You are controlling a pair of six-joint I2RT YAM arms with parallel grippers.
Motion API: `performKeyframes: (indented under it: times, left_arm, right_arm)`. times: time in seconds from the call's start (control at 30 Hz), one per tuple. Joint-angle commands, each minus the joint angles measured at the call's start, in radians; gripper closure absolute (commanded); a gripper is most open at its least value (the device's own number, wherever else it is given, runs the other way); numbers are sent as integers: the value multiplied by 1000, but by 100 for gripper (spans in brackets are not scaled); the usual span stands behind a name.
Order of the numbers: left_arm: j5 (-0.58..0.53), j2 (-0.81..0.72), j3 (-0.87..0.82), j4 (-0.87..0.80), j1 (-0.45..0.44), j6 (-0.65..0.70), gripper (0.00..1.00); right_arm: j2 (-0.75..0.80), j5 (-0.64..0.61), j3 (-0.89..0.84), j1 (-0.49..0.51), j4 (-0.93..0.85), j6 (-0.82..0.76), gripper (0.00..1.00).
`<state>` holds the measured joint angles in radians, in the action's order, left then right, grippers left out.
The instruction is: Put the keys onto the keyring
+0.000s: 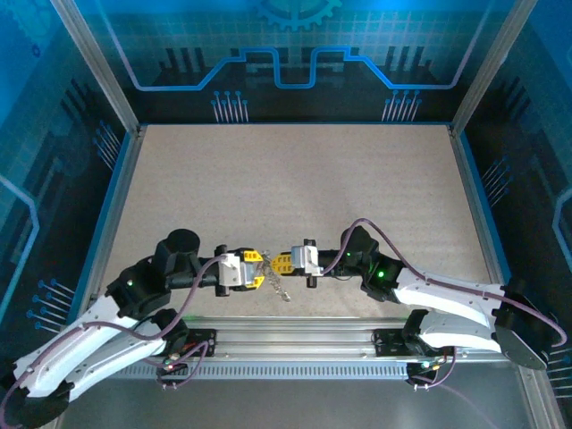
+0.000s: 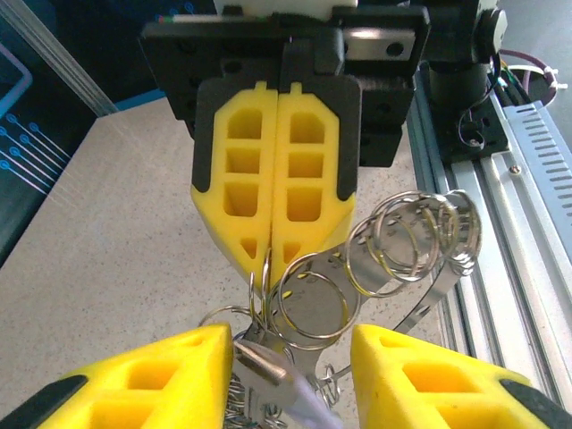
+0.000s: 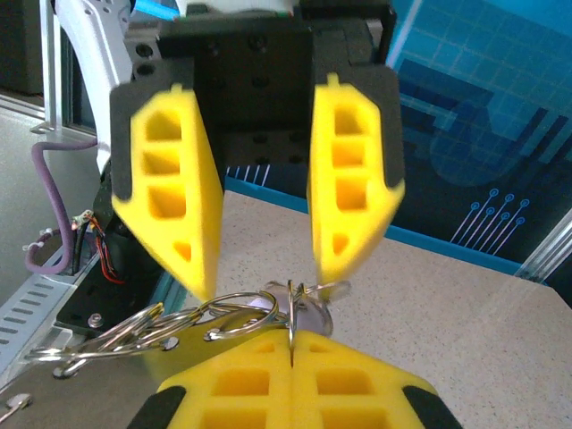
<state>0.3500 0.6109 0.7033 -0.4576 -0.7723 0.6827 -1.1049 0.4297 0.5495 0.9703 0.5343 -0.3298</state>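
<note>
My right gripper (image 3: pixel 293 340) is shut on the keyring (image 3: pixel 292 308), a thin wire loop seen edge-on between its yellow pads. In the left wrist view that right gripper (image 2: pixel 271 264) points at me with the keyring (image 2: pixel 265 286) pinched at its tip. My left gripper (image 2: pixel 290 344) is open. A silver key with a pale lilac head (image 2: pixel 273 375) lies against its left finger (image 2: pixel 152 384), touching the keyring. From the top, both grippers meet tip to tip, left gripper (image 1: pixel 255 259) and right gripper (image 1: pixel 279 263), above the near table edge.
A bunch of further split rings on a flat metal strip (image 2: pixel 411 237) hangs off the keyring to the right, and a short chain (image 1: pixel 279 288) dangles below the grippers. The aluminium rail (image 1: pixel 295 335) runs just in front. The table (image 1: pixel 295 188) stretches away beyond.
</note>
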Motion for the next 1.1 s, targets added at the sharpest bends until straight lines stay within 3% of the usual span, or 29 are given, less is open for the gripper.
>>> performKeyframes:
  times: [0.0, 0.23, 0.5, 0.63, 1.07]
  left_arm:
    - [30, 19, 13, 36, -1, 19, 57]
    - [64, 60, 32, 20, -2, 31, 60]
    - [87, 71, 50, -19, -2, 68, 74]
    - [63, 59, 68, -61, -1, 93, 74]
    - [-32, 10, 47, -87, -1, 93, 56]
  right_arm:
    - [17, 21, 7, 15, 56, 9, 100]
    - [14, 23, 9, 14, 65, 8, 100]
    - [5, 17, 13, 14, 71, 10, 100]
    - [7, 14, 15, 15, 70, 8, 100]
    - [-2, 19, 27, 14, 65, 2, 100]
